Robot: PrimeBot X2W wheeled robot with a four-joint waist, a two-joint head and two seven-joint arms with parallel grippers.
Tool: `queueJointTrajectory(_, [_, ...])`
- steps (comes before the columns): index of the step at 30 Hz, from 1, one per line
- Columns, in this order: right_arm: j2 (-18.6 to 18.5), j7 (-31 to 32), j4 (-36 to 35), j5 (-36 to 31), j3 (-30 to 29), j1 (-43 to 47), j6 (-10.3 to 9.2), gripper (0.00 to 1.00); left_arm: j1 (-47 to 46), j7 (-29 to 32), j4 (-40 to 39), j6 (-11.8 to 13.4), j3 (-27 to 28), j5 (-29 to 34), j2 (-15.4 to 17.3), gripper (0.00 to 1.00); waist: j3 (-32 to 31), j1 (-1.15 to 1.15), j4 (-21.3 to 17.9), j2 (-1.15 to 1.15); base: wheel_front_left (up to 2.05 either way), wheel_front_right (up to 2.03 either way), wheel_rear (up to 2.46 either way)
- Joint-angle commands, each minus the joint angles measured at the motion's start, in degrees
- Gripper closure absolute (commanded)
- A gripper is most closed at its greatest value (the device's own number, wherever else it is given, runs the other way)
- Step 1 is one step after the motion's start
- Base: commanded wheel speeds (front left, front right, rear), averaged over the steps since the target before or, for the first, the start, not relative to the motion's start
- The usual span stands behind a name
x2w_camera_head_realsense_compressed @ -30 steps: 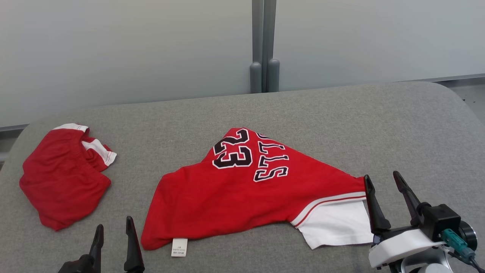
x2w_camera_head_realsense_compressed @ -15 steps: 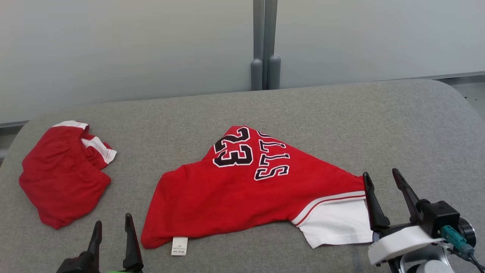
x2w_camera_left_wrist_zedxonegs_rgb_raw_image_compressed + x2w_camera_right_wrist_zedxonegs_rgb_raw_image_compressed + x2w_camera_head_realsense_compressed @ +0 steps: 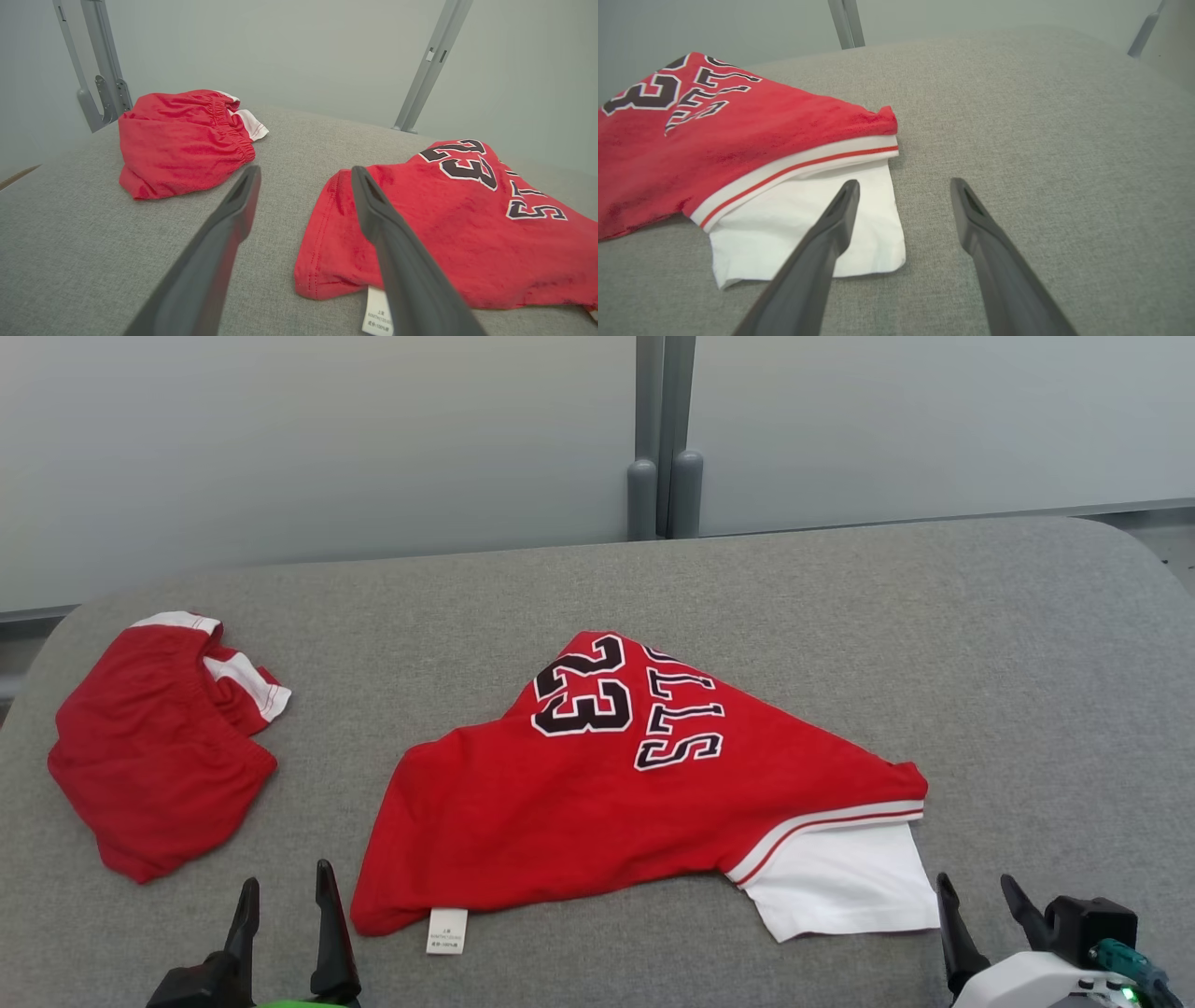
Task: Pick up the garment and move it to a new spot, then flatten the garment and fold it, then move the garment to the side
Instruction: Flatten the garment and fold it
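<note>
Well to the left of the garment [image 3: 579,803], a bunched pair of red shorts [image 3: 154,756] is lying on the grey table [image 3: 1027,644], its folds hiding its shape. Just left of the garment's near corner, the left end effector [image 3: 287,875] is pointing forward with fingers spread, gripping nothing, and its body is running off the head view's bottom edge. The garment itself (a red jersey, number 23 showing) is lying rumpled mid-table, its lettering partly tucked under a fold. A white label [image 3: 446,931] is poking out at its near hem, print too small to read. A white panel [image 3: 840,887] is sticking out from under its right end. Just right of that, the right end effector [image 3: 975,879] is standing spread and empty, partly cut off.
</note>
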Motion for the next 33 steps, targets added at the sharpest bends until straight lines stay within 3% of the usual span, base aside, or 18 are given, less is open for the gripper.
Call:
queueJointTrajectory(1, [-0.2, 0.2, 1.3, 0.5, -0.1, 0.2, 0.00, 0.00, -0.9, 0.0, 0.1, -0.2, -0.1, 0.2, -0.2, 0.00, 0.4, 0.00, 0.2, 0.22, 0.00, 0.00, 0.00])
queueJointTrajectory(13, [-0.2, 0.1, 12.8, 3.1, 1.7, -4.7, 0.00, 0.00, -1.8, 0.0, 0.7, -0.4, -0.3, 0.1, 0.1, 0.00, 2.4, 0.00, 1.7, 0.22, 0.00, 0.00, 0.00])
queueJointTrajectory(15, [-0.2, 0.0, 14.3, 3.3, 2.1, -5.7, 0.00, 0.20, -1.8, 0.0, 0.6, -0.1, -0.3, 0.2, 0.0, 0.00, 2.5, 0.00, 2.0, 0.22, 0.00, 0.00, 0.00])
queueJointTrajectory(17, [-0.2, -0.3, 15.8, 4.0, 2.6, -6.3, 0.00, 0.56, -1.8, 0.0, 0.6, 0.0, -0.2, 0.1, 0.2, 0.00, 2.6, 0.00, 2.2, 0.22, 0.00, 0.00, 0.00])
queueJointTrajectory(23, [-0.1, -0.8, 20.0, 6.3, 4.0, -8.2, 0.00, 1.00, -1.3, 0.0, 0.8, 0.1, -0.1, -0.3, 0.6, 0.00, 2.1, 0.00, 2.2, 0.22, 0.00, 0.00, 0.00])
queueJointTrajectory(28, [-0.2, -3.9, 18.5, 8.1, 3.7, -9.4, 0.00, 1.00, -0.7, 0.0, 1.0, 0.1, -0.3, -0.4, 0.7, 0.00, 1.3, 0.00, 1.6, 0.22, 0.00, 0.00, 0.00])
queueJointTrajectory(33, [-0.2, -5.4, 12.5, 8.6, 1.6, -9.5, 0.00, 1.00, -0.3, 0.1, 1.2, -0.1, -0.7, -0.6, 0.4, 0.00, 0.6, 0.00, 0.8, 0.22, 0.00, 0.00, 0.00])
